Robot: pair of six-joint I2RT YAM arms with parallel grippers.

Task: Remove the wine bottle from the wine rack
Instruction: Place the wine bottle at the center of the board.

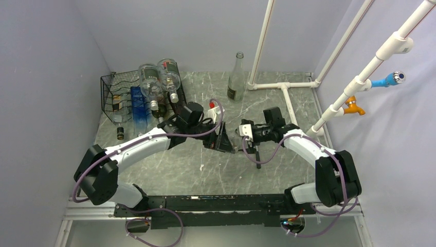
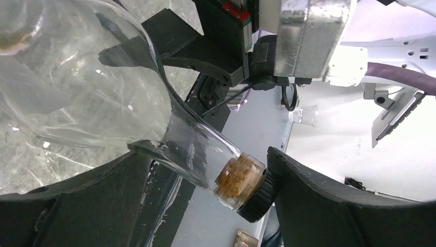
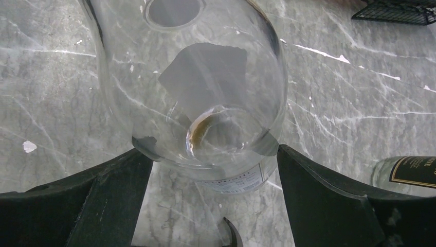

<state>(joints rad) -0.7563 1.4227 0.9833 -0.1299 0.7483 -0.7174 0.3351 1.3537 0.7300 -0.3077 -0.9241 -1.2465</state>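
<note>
Right pincer (image 3: 213, 154) around wide body of clear bottle (image 3: 205, 77). Left pincer (image 2: 205, 157) released, fingers (image 2: 319, 206) spread either side of corked neck. Clear bottle off black wire rack (image 1: 121, 95), well right of it. Upright bottle (image 1: 236, 77) farther right of rack.

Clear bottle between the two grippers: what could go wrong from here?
1. The left gripper stands open around the neck of the clear bottle, so only the right gripper flanks its body; whether it clamps is unclear, and smooth glass may slip.
2. The black cap lies close to one left finger; pulling back could knock it.
</note>
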